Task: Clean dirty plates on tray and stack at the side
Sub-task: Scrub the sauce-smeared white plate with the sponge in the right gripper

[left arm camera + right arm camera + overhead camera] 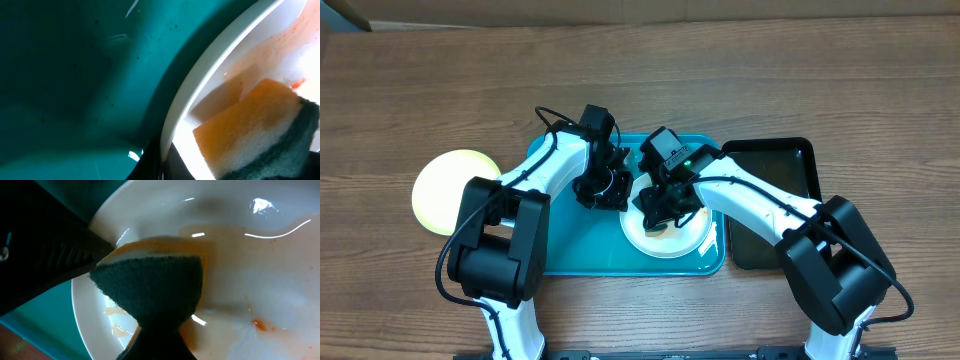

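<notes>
Plates are seen in two places: a white plate (685, 243), smeared with orange-brown sauce, lies on the teal tray (570, 240) at lower centre of the overhead frame, and a pale yellow-green plate (445, 190) lies on the counter (420, 80) at the left. An orange sponge (150, 285) with a dark green pad is clamped in the jaws of the right gripper (665, 208) and pressed onto the white plate. The left gripper (603, 188) is placed at that plate's left rim; its jaws are shut.
</notes>
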`<state>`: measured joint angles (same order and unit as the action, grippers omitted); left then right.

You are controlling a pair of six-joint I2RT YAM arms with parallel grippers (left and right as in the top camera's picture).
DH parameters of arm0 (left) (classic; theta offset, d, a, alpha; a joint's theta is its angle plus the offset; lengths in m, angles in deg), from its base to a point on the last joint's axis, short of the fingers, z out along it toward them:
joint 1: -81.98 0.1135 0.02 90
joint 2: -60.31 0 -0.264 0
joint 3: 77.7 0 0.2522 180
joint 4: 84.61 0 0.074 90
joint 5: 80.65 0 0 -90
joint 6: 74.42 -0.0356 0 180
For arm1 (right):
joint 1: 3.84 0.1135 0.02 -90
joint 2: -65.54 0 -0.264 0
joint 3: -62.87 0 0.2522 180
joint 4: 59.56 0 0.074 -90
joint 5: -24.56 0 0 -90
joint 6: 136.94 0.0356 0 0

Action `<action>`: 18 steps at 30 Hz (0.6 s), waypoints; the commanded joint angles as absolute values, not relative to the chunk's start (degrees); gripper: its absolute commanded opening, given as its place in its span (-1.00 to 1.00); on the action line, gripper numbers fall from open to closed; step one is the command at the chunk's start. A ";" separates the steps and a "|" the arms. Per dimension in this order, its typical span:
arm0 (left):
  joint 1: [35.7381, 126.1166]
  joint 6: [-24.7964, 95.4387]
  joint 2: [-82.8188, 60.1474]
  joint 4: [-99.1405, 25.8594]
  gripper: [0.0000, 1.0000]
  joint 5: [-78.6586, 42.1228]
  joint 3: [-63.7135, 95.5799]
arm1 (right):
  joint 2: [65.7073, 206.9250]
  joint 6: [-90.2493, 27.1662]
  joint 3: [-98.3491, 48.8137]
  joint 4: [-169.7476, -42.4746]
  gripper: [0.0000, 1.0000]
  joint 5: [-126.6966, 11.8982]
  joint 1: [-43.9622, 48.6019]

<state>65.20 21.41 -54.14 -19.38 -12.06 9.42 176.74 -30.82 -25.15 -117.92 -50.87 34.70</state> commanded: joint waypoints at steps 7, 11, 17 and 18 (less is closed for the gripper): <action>65.68 22.02 -55.19 -19.03 -0.92 -10.18 9.29 | 177.00 -20.72 -25.11 -122.76 -0.92 -66.46 28.84; 65.68 22.02 -55.19 -19.21 -0.92 -10.16 9.29 | 177.00 -23.19 -25.13 -124.57 -0.92 -65.30 26.13; 65.68 22.02 -55.19 -19.23 -0.92 -10.16 9.31 | 171.84 -24.59 -25.28 -126.82 -0.92 -63.64 25.70; 65.70 22.02 -55.17 -19.28 -0.92 -10.16 9.31 | 170.01 -24.55 -25.28 -126.73 -0.92 -63.68 25.52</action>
